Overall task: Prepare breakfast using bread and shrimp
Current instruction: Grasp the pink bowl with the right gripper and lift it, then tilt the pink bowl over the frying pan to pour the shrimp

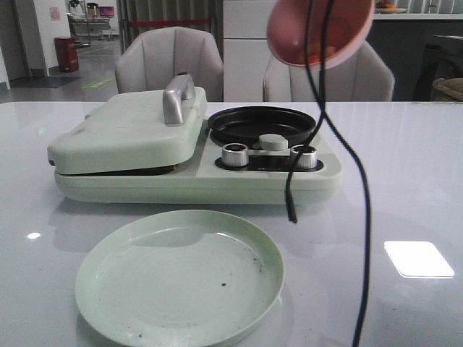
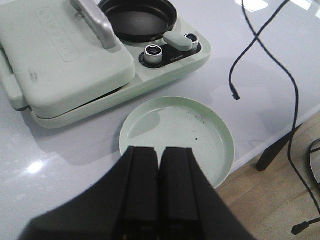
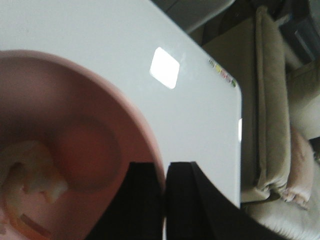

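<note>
While the right gripper (image 3: 165, 200) clamps the rim of the pink bowl (image 1: 318, 32), it holds the bowl tilted above the black pan (image 1: 262, 124) toward the table's far edge. Pale, orange-tinged shrimp (image 3: 30, 185) lie in the bowl, apparently not yet poured. The left gripper (image 2: 160, 190) is closed and empty above the green plate (image 2: 220, 150). No bread is visible.

No text can be read; the raised lettering on the cooker lid (image 2: 59, 44) is illegible.
</note>
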{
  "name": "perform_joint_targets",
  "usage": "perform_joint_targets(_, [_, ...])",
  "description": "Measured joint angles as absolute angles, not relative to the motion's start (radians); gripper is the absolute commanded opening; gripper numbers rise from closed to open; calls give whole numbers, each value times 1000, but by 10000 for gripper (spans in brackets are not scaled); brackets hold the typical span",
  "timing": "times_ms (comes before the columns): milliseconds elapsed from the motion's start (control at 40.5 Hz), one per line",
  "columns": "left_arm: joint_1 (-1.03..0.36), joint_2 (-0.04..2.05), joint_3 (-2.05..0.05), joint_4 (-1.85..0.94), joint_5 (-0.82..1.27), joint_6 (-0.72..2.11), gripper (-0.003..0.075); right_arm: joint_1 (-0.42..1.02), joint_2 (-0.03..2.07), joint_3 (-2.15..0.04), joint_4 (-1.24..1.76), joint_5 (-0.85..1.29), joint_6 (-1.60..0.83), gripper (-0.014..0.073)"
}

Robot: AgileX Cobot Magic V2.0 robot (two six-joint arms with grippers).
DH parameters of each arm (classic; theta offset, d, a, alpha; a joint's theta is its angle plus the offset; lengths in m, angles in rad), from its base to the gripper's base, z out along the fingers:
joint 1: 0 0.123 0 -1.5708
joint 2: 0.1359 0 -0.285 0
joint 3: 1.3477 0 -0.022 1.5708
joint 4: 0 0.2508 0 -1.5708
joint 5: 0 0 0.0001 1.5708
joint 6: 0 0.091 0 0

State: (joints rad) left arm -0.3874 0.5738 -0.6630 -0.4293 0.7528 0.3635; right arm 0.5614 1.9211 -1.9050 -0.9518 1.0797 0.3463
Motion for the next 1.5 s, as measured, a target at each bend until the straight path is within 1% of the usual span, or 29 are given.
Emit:
perform_joint_targets(148, [-387, 574, -663, -429, 753, 363, 98, 618, 2002, -1961, -1111, 1080, 384, 18])
perform_joint_targets(419, [-387, 574, -663, -429, 753, 363, 98, 674, 2117, -1971, -1424, 1132, 425, 18])
perform_joint_targets(715, [-387, 574, -663, -429, 753, 363, 98, 691, 2167, -1976, -1542, 1156, 429, 18])
perform_joint_targets(863, [-387, 574, -663, -429, 753, 363, 98, 693, 2167, -1980, -1663, 1186, 429, 18])
perform_joint_targets(1085, [-387, 574, -663, -429, 753, 363, 98, 693, 2167, -2008, -1703, 1190, 429, 18])
perform_joint_targets(1505, [-387, 574, -663, -429, 753, 363, 98, 695, 2194, -2009, -1665, 1192, 429, 18])
